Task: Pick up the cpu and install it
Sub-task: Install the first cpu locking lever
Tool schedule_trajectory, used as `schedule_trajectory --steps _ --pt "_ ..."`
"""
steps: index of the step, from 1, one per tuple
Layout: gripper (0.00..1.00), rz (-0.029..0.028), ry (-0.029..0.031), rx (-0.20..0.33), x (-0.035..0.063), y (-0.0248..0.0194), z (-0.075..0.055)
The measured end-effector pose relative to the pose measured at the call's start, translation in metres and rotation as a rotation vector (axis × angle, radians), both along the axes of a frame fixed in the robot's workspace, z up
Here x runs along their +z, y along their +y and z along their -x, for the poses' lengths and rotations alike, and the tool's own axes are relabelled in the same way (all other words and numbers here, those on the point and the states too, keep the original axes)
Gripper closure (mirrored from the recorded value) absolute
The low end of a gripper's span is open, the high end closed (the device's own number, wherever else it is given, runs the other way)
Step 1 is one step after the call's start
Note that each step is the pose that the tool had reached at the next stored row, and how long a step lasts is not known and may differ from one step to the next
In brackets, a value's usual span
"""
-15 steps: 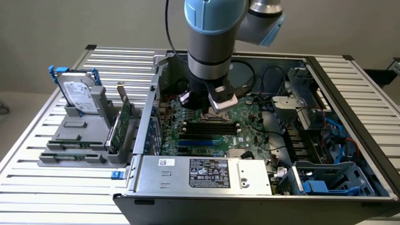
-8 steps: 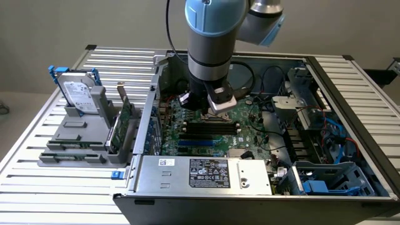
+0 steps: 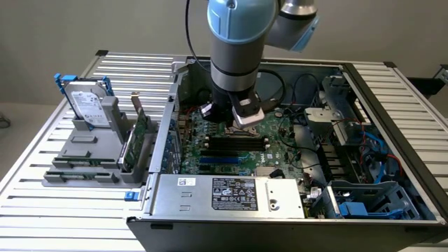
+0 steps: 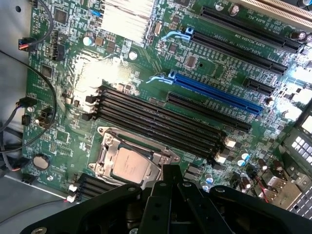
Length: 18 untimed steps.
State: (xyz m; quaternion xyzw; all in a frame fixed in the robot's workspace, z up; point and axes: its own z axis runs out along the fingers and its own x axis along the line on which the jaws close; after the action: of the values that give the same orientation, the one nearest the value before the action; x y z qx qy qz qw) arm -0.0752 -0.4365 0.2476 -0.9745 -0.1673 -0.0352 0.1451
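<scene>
Black gripper (image 4: 168, 195) fingers, pressed together and holding nothing, hover just above the motherboard socket (image 4: 129, 161), where the cpu (image 4: 130, 166) already lies flat inside the metal frame, its silvery top facing up; it looks seated, so the install appears largely done. Beside the socket run the black memory slots (image 4: 156, 117) and a blue expansion slot (image 4: 214, 95). Seen from the exterior view, the arm (image 3: 236, 47) reaches down into the open computer case (image 3: 392, 136), whose floor carries the green motherboard (image 3: 280, 152).
</scene>
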Motion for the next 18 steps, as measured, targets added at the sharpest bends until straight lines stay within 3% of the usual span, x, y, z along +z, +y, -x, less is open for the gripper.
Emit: schedule_trajectory --steps 10,18 --pt "0.89 -0.0032 0.0124 -0.001 -0.0051 0.0000 0.000" --pt "0.89 -0.0139 0.0221 -0.002 -0.0110 0.0000 0.000"
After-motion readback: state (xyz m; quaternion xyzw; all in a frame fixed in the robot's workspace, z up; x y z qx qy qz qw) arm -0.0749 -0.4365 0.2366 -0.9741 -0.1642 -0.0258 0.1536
